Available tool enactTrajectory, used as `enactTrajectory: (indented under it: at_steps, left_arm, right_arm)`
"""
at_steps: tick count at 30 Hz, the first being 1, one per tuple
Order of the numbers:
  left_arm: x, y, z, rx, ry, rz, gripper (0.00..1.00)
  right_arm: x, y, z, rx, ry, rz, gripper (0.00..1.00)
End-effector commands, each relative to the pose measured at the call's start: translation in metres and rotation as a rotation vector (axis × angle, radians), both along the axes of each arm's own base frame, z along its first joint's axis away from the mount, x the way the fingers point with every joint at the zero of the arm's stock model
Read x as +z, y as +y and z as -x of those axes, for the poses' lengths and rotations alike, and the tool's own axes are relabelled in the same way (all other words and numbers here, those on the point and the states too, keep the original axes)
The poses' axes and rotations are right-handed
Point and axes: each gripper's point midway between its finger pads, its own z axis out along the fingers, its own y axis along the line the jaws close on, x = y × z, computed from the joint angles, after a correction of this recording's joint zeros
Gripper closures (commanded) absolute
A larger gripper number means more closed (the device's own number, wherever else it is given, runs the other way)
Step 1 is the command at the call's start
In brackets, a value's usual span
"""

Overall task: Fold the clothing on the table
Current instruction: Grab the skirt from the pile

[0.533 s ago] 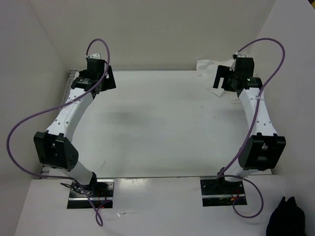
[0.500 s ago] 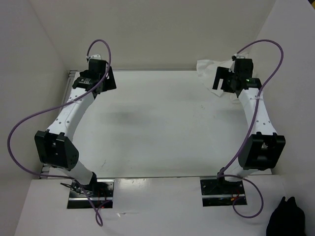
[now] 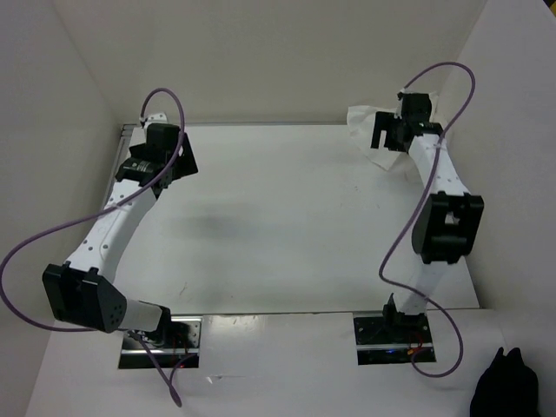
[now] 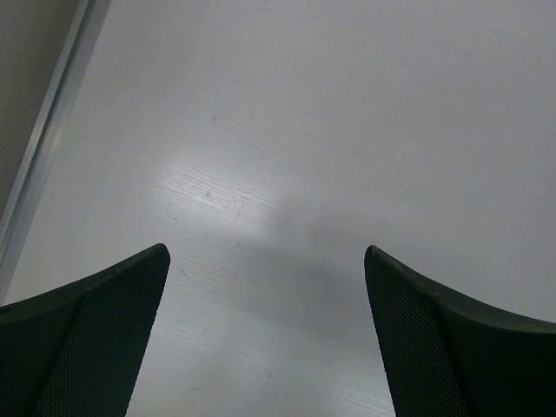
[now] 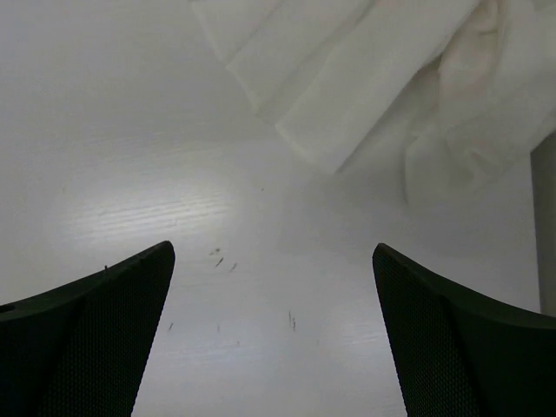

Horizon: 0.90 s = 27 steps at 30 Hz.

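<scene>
Here, one clothing (image 3: 363, 120) is being shown bunched in the table's (image 3: 278, 226) far right corner, at the far wall (image 3: 287, 61). Two grippers are being held over the table, fingers spread on nothing: the right gripper (image 5: 274, 252) just beside the clothing, the left gripper (image 4: 265, 252) near the left rail (image 4: 39, 165). Wide bare surface is being left between them.
</scene>
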Motion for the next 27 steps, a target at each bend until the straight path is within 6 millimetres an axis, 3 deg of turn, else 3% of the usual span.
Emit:
enactTrajectory:
  at_steps: [1, 2, 4, 5, 6, 7, 8, 10, 14, 16, 19, 25, 27]
  left_arm:
    - [0.007, -0.009, 0.009, -0.044, -0.051, 0.066, 0.01]
    - [0.012, -0.009, 0.011, -0.06, -0.071, 0.092, 0.01]
    - [0.009, -0.024, 0.012, -0.137, -0.076, 0.166, 0.01]
    - [0.011, -0.027, 0.014, -0.156, -0.085, 0.18, 0.01]
    - [0.007, -0.027, 0.014, -0.146, -0.079, 0.202, 0.01]
    - [0.012, -0.028, 0.016, -0.149, -0.095, 0.217, 0.01]
    - [0.008, -0.03, 0.021, -0.148, -0.088, 0.232, 0.01]
    - [0.005, -0.033, 0.027, -0.149, -0.088, 0.259, 0.01]
    - [0.0, -0.03, 0.052, -0.131, -0.074, 0.279, 0.01]
    - [0.0, -0.028, 0.061, -0.109, -0.083, 0.294, 0.01]
    - [-0.007, -0.024, 0.086, -0.08, -0.083, 0.316, 0.01]
    - [-0.005, -0.023, 0.103, -0.066, -0.083, 0.333, 0.01]
    - [-0.005, -0.023, 0.102, -0.064, -0.074, 0.332, 0.01]
  right_arm:
    - [0.004, -0.022, -0.061, -0.065, -0.035, 0.058, 0.01]
    - [-0.025, -0.025, -0.074, -0.042, 0.016, 0.055, 0.01]
    - [-0.013, -0.025, -0.099, -0.01, -0.049, 0.065, 0.01]
    - [-0.027, -0.024, -0.107, -0.003, -0.032, 0.058, 0.01]
    - [-0.027, -0.02, -0.115, 0.007, -0.047, 0.072, 0.01]
    - [-0.015, -0.021, -0.127, 0.005, -0.091, 0.075, 0.01]
    - [-0.031, -0.026, -0.132, -0.026, -0.07, 0.083, 0.01]
    - [-0.022, -0.043, -0.147, -0.118, -0.123, 0.127, 0.01]
    - [-0.04, -0.1, -0.153, -0.328, -0.112, 0.244, 0.01]
    - [-0.047, -0.11, -0.155, -0.349, -0.106, 0.253, 0.01]
    - [-0.069, -0.112, -0.164, -0.332, -0.077, 0.271, 0.01]
    - [-0.093, -0.113, -0.169, -0.32, -0.037, 0.281, 0.01]
    - [-0.105, -0.111, -0.169, -0.311, -0.008, 0.32, 0.12]
